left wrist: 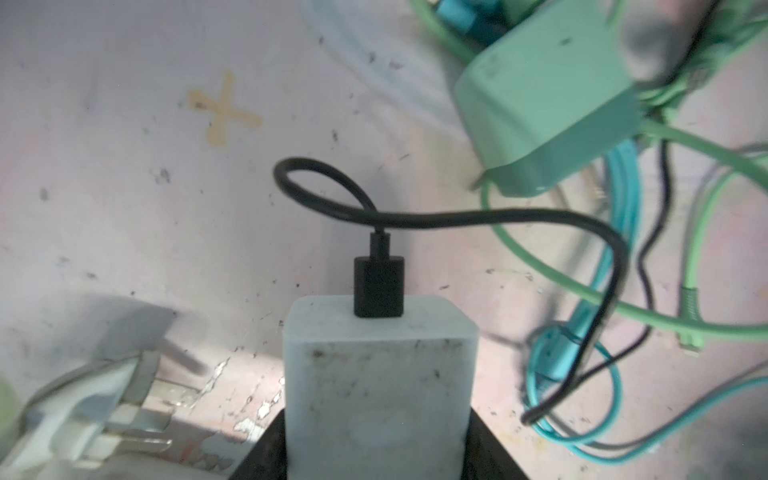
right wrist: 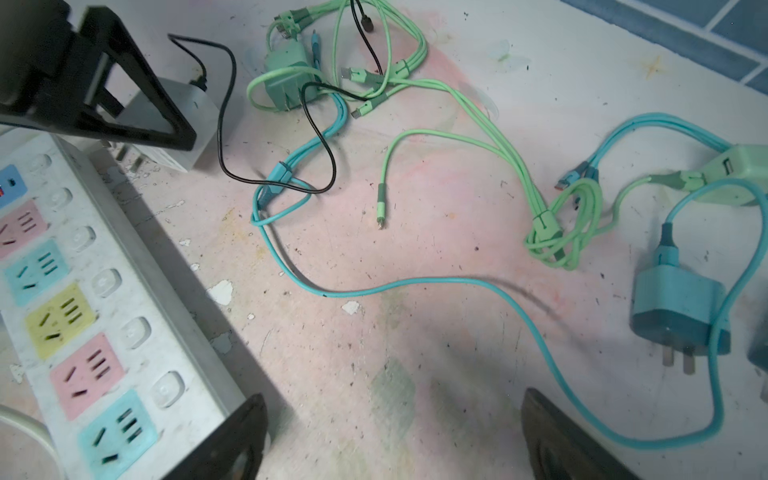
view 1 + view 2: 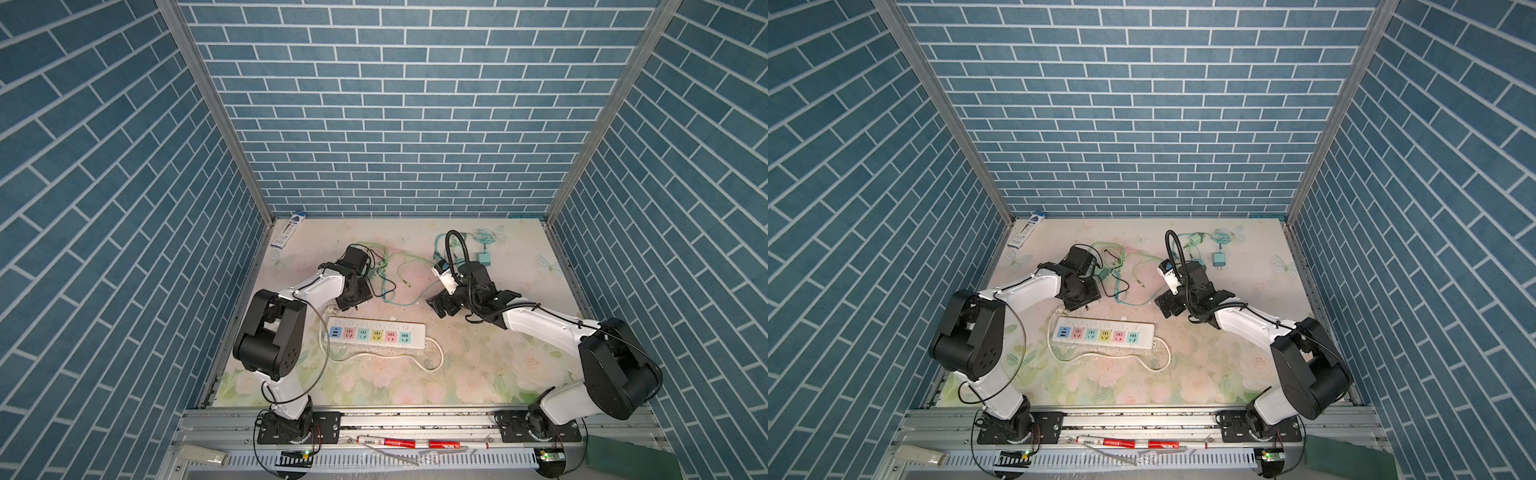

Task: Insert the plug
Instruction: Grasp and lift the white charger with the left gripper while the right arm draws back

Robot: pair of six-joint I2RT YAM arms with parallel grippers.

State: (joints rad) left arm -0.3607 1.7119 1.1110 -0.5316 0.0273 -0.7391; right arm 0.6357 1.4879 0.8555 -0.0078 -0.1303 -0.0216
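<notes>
The plug is a white, scuffed charger block with a black USB cable in its end. My left gripper is shut on it, its black fingers pressed against both sides. In both top views the left gripper sits just behind the left end of the white power strip. The strip has several pastel sockets. The right wrist view shows the plug under the left gripper, prongs toward the strip. My right gripper hangs open and empty over bare table.
Tangled green and teal cables lie behind the strip. Among them are a green charger, a teal charger and another green charger. A white three-pin plug lies by my left gripper. A pen box leans at the back left corner.
</notes>
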